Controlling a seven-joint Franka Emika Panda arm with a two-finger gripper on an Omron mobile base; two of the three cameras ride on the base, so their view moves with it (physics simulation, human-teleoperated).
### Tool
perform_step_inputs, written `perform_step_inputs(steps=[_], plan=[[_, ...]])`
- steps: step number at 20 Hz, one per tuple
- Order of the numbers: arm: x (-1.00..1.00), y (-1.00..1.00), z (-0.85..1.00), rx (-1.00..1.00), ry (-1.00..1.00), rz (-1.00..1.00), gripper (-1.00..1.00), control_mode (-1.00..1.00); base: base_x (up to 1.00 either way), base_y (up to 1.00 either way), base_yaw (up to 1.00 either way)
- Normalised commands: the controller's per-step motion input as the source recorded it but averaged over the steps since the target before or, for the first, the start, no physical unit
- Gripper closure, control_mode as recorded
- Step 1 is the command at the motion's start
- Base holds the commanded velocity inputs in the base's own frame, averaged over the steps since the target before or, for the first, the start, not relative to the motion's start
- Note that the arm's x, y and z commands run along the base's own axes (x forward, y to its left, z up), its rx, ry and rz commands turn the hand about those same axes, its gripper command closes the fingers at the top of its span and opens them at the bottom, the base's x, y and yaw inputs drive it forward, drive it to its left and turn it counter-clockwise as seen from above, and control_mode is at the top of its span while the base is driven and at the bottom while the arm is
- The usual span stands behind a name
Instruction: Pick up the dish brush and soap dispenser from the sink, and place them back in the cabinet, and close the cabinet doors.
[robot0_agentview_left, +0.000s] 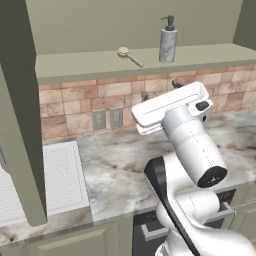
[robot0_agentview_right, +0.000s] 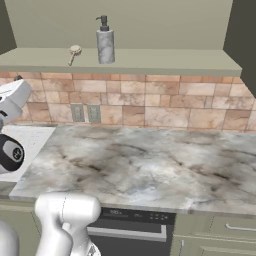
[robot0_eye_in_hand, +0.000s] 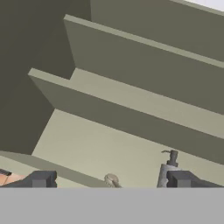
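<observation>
Arm rises from lower right of the left base view, elbow bent, forearm angled up toward frame centre, white hand tilted up toward the cabinet (robot0_agentview_left: 135, 62) bottom shelf. In the right base view just a slice of the hand and a dark joint show at the left edge, mid-height.

Gripper (robot0_eye_in_hand: 111, 180) in the hand view: two dark fingertips (robot0_eye_in_hand: 41, 179) at bottom left and bottom right, spread wide apart, nothing between them, so released and empty.

Soap dispenser (robot0_agentview_left: 168, 41) stands upright on the bottom shelf, upper right of centre in the left base view; dish brush (robot0_agentview_left: 129, 55) lies flat just left of it, near but apart, handle pointing right and toward the shelf edge. Right base view has both at upper left, brush (robot0_agentview_right: 74, 53) left of bottle (robot0_agentview_right: 105, 42).

Hand view looks up into the cabinet: two more shelves above, brush head (robot0_eye_in_hand: 111, 179) and dispenser (robot0_eye_in_hand: 168, 171) at the bottom edge.

Left base view adds an open cabinet door (robot0_agentview_left: 20, 125) edge-on at the left and the white ribbed drainboard of the sink (robot0_agentview_left: 55, 175) at lower left. Right base view adds the long marble counter (robot0_agentview_right: 150, 165), tile backsplash (robot0_agentview_right: 165, 107), and a second door (robot0_agentview_right: 245, 35) at the upper right.
</observation>
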Motion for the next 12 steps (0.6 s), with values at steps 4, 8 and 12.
perform_step_inputs(steps=[4, 8, 12], plan=[[-0.04, 0.04, -0.04, -0.01, -0.06, 0.0, -1.0, -1.0, 0.0, 0.0, 0.0], [-0.11, 0.0, -0.08, 0.0, -0.04, 0.0, -1.0, -1.0, 0.0, 0.0, 0.0], [-0.1, 0.06, -0.14, -0.01, -0.04, 0.0, -1.0, -1.0, 0.0, 0.0, 0.0]])
